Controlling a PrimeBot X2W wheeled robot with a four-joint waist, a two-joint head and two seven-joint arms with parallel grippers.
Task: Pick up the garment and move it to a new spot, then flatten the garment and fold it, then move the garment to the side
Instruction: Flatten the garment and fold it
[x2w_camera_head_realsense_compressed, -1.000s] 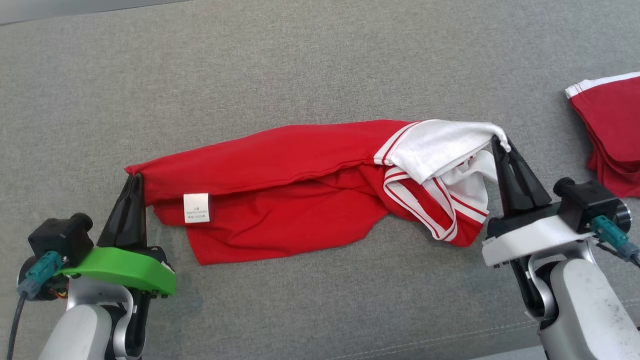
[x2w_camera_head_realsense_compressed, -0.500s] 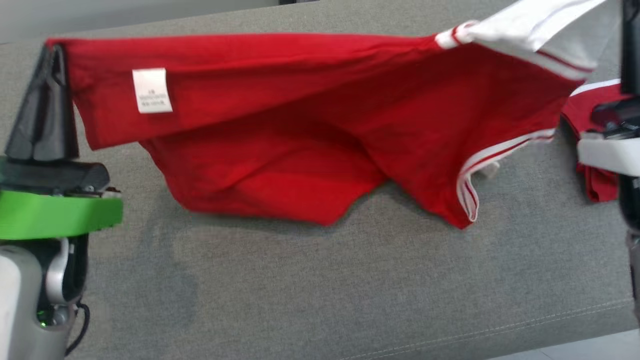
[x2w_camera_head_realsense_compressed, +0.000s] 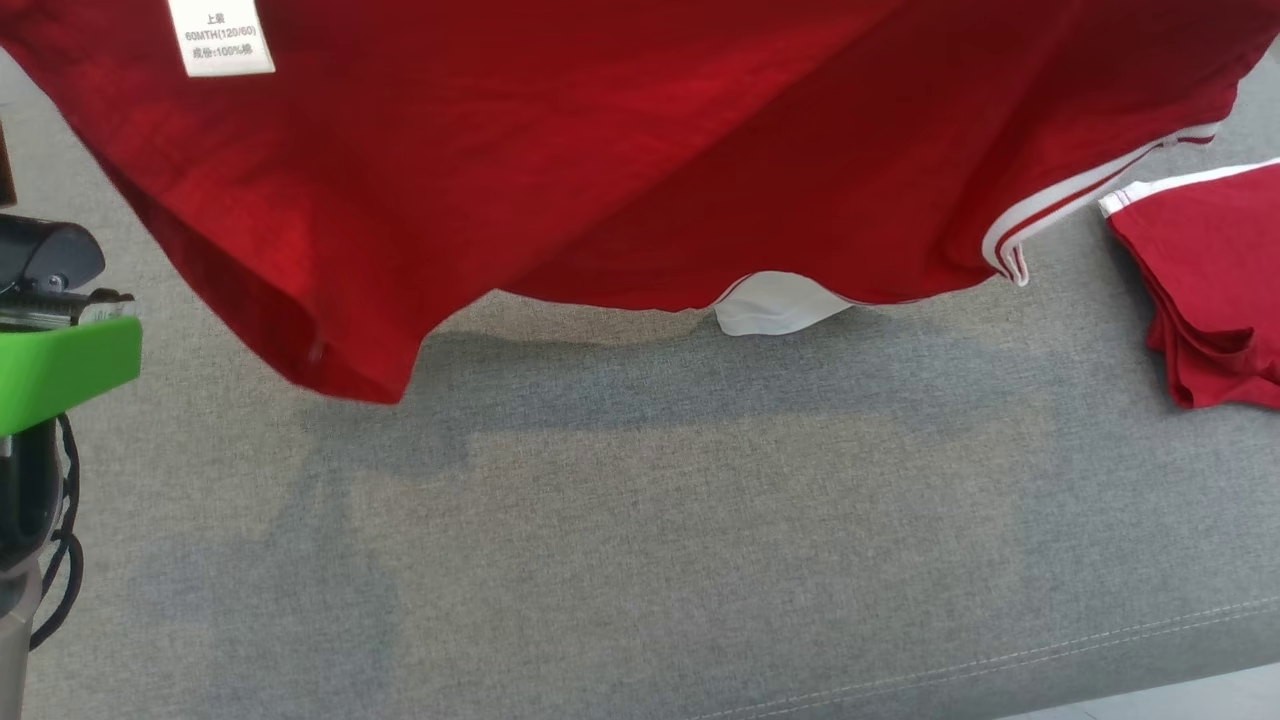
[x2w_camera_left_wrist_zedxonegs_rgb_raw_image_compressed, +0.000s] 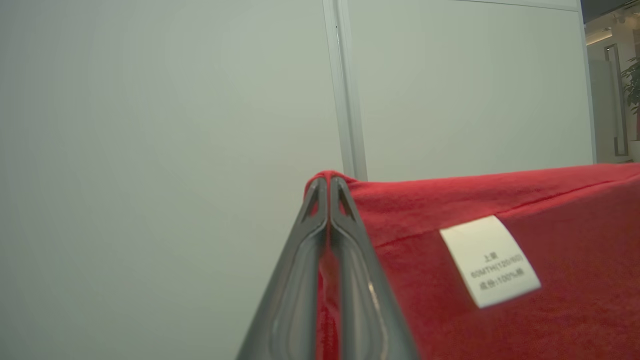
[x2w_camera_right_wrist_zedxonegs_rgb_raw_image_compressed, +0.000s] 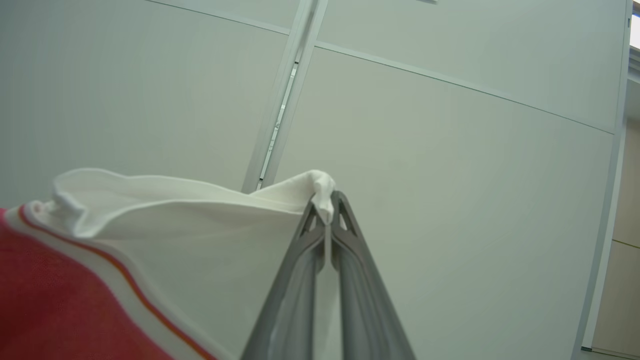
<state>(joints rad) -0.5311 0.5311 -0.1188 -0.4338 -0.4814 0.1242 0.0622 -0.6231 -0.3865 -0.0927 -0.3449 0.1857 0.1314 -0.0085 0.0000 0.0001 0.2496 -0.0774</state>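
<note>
The left end effector (x2w_camera_left_wrist_zedxonegs_rgb_raw_image_compressed: 328, 184) is clenched on a hem corner of the red fabric top with white striped-trim sleeves (x2w_camera_head_realsense_compressed: 620, 140). A sliver of red cloth is pinched between its two dark fingers. The right end effector (x2w_camera_right_wrist_zedxonegs_rgb_raw_image_compressed: 327, 200) is clamped on a bunched tip of the white sleeve fabric (x2w_camera_right_wrist_zedxonegs_rgb_raw_image_compressed: 190, 220), with a thin fold caught between its fingers. Both point up toward pale wall panels (x2w_camera_left_wrist_zedxonegs_rgb_raw_image_compressed: 150, 125), and the top hangs stretched between them above the grey upholstered sofa seat (x2w_camera_head_realsense_compressed: 640, 520). In the head view it hangs over the seat's back part, and its drooping lower edge throws a shadow on the upholstery. A white rectangular care label (x2w_camera_head_realsense_compressed: 220, 38) with printed characters sits near the corner held on the left. A white flap (x2w_camera_head_realsense_compressed: 775, 305) peeks out under the red lower edge near the middle; whether it touches the seat I cannot tell. At the seat's right edge lies a folded red garment with white trim (x2w_camera_head_realsense_compressed: 1215, 290), apart from the hanging top. The left arm's green wrist cover (x2w_camera_head_realsense_compressed: 60, 365) shows at the seat's left edge.
</note>
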